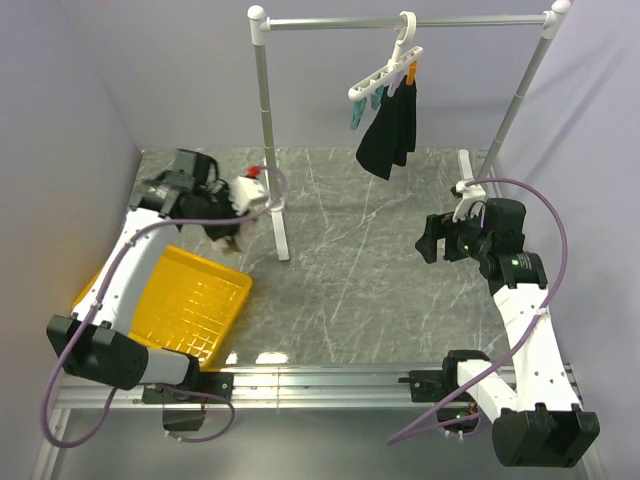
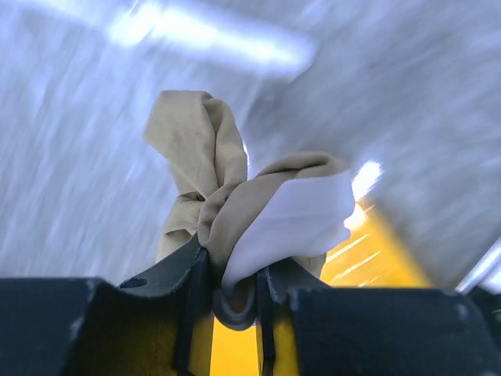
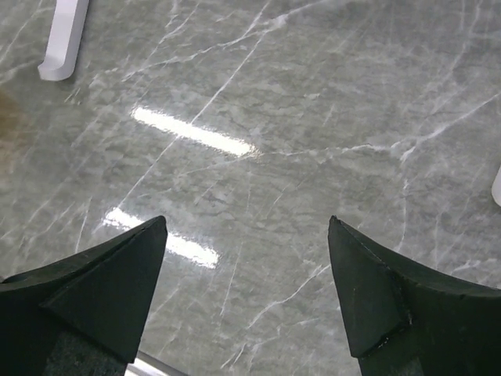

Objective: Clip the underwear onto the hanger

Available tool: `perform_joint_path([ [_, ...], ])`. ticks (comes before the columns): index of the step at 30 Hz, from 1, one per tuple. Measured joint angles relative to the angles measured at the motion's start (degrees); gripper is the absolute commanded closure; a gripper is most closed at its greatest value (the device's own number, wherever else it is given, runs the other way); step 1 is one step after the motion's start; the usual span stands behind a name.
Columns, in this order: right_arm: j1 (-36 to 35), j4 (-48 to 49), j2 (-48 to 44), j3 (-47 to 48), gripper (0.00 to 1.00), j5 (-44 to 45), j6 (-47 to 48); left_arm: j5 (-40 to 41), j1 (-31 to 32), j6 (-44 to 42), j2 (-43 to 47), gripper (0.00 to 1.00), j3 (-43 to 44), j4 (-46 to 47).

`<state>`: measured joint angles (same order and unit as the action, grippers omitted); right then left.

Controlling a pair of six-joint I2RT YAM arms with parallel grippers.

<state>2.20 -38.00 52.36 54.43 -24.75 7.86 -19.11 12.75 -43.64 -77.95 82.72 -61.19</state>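
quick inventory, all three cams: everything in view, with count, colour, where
underwear: 1, tan with a pale patch, bunched in the left gripper
hanger: 1, white, hooked on the rail, right of centre
clips: teal, purple and orange seen, on the hanger; exact count unclear
black garment: 1, black, hanging from the hanger
rail: 1, silver with white joints, across the back of the table
basket: 1, yellow, near left of the table
table: 1, grey marble pattern
left gripper: 1, black, shut on the underwear
right gripper: 1, black, open, over bare table on the right
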Motion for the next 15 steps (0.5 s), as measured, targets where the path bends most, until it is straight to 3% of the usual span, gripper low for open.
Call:
perform_joint_path([
  [5, 0.33, -2.69, 1.84, 2.62, 0.11, -1.79, 1.16, -5.88, 14.4, 6.93, -0.57, 1.0, -3.96, 5.33],
  [9, 0.37, -4.79, 2.08, 2.93, 0.12, -1.95, 2.51, -10.73, 21.97, 10.6, -7.85, 0.93, -3.15, 7.26],
  [11, 0.37, -5.79, 2.32, 2.93, 0.12, -2.05, 3.26, -13.57, 23.96, 12.11, -13.09, 0.79, -1.29, 7.63],
  [12, 0.37, -6.27, 2.58, 2.93, 0.12, -2.12, 3.63, -14.86, 24.57, 13.51, -15.87, 0.62, -0.11, 8.02],
  [14, 0.37, -7.08, 3.34, 2.93, 0.13, -2.16, 4.2, -16.0, 25.2, 16.2, -20.24, 0.46, 1.84, 9.49],
  [15, 0.37, -7.34, 3.74, 2.93, 0.13, -2.14, 4.46, -16.09, 25.4, 17.44, -21.66, 0.45, 2.64, 10.34],
])
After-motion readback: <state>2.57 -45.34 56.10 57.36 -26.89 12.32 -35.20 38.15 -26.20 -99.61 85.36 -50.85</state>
